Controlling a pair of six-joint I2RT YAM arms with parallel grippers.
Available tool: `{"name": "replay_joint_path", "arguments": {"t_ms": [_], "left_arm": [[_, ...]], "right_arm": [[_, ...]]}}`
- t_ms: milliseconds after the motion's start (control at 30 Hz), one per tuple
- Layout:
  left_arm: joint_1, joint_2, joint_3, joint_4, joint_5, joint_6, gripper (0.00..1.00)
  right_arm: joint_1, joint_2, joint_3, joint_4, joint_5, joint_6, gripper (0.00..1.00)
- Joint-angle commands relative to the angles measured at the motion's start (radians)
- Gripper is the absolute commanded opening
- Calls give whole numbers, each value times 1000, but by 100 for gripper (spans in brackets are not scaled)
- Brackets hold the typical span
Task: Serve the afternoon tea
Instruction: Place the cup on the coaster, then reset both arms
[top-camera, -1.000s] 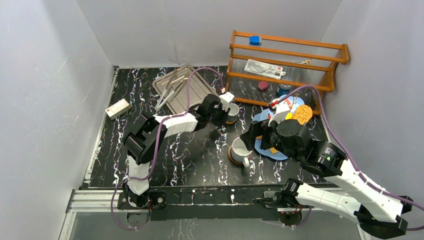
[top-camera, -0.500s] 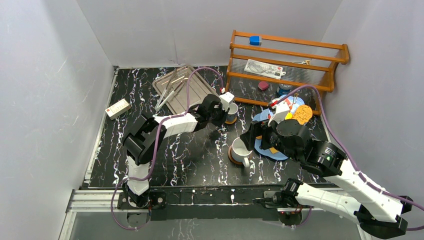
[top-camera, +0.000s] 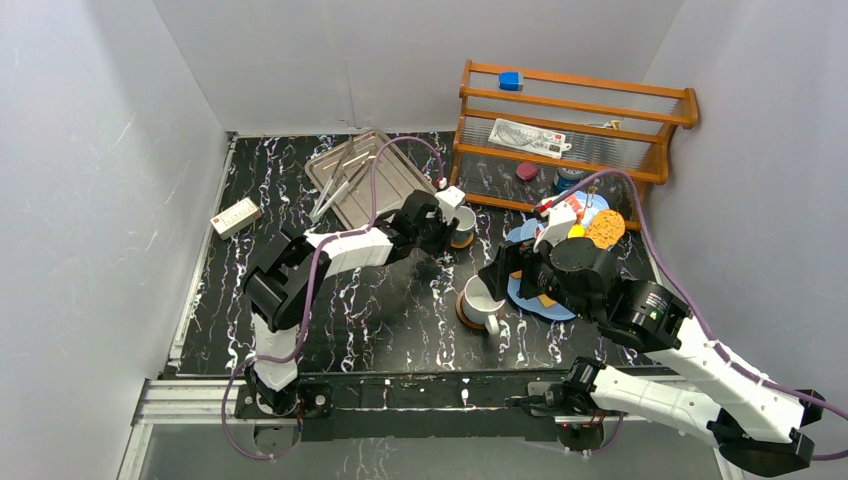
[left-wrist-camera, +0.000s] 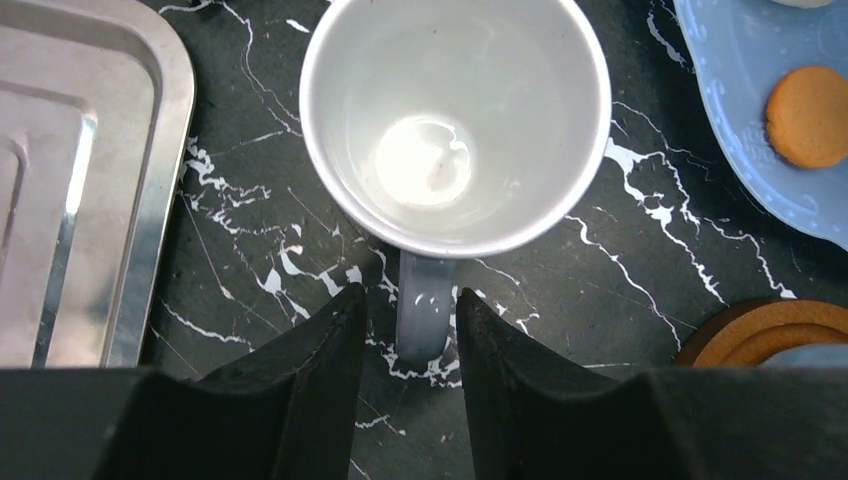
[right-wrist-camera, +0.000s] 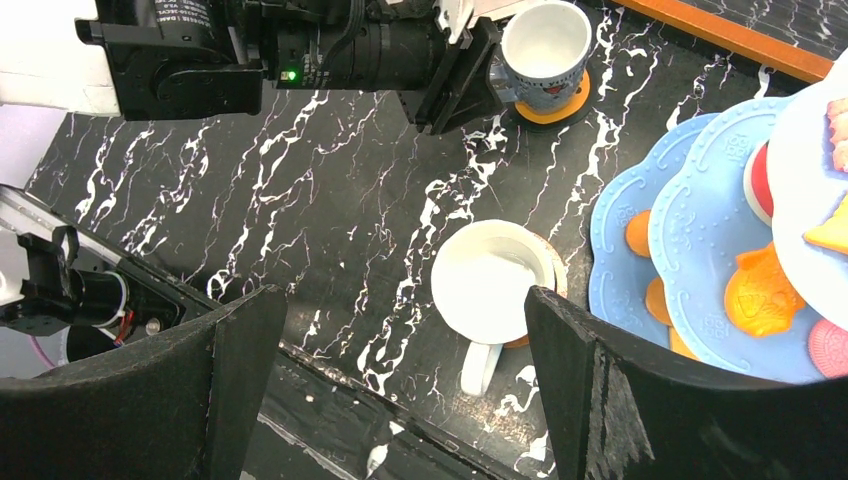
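A grey mug (left-wrist-camera: 455, 120) stands on an orange-brown saucer (right-wrist-camera: 560, 102) beside the light-blue three-tier stand (top-camera: 520, 235). My left gripper (left-wrist-camera: 410, 295) straddles the mug's handle (left-wrist-camera: 425, 315), jaws slightly apart with small gaps either side; it also shows in the top view (top-camera: 447, 222). A white mug (right-wrist-camera: 490, 285) sits on a second saucer (left-wrist-camera: 770, 335) in front of the stand. My right gripper (right-wrist-camera: 402, 295) hovers above it, wide open and empty. Toy pastries lie on the stand: an orange cookie (left-wrist-camera: 808, 115), an orange cake (right-wrist-camera: 760, 290), a pink one (right-wrist-camera: 830, 345).
A silver tray (top-camera: 360, 178) with metal tongs lies at the back left, its corner close to the grey mug (left-wrist-camera: 70, 180). A wooden rack (top-camera: 570, 130) stands at the back right. A small white box (top-camera: 237, 215) lies near the left wall.
My left gripper has opened slightly around the grey mug's handle. The mugs and the right arm have barely moved.
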Motion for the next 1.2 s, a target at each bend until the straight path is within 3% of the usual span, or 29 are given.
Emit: {"name": "replay_joint_path", "arguments": {"t_ms": [0,67,133,333,400,433,733,933,1167], "left_arm": [[-5,-118,-18,-20,-18,-38,38],[-5,-147,-21,-38,-23,-70,46],[-5,-184,-23,-60,-23,-96,60],[-5,-333,-27,-164,-65,-161,65],[-6,-391,-32,-200,-68,-178,84],[-5,-423,-33,-219,-69,-185,86],[-5,-686,-12,-358,-50,-258,91],[-5,-856,-19,-460,-41,-354,92],[-5,-1000,-86,-550,-4,-449,93]], "right_arm": [[3,-2,12,59,5,-1,98],[3,2,14,59,3,-1,99],[2,5,15,58,4,-1,99],[2,19,14,66,-2,7,99],[2,25,16,63,1,9,99],[2,28,18,63,5,10,99],[2,68,48,59,118,24,99],[2,75,52,84,52,-22,99],[3,60,2,108,39,31,99]]}}
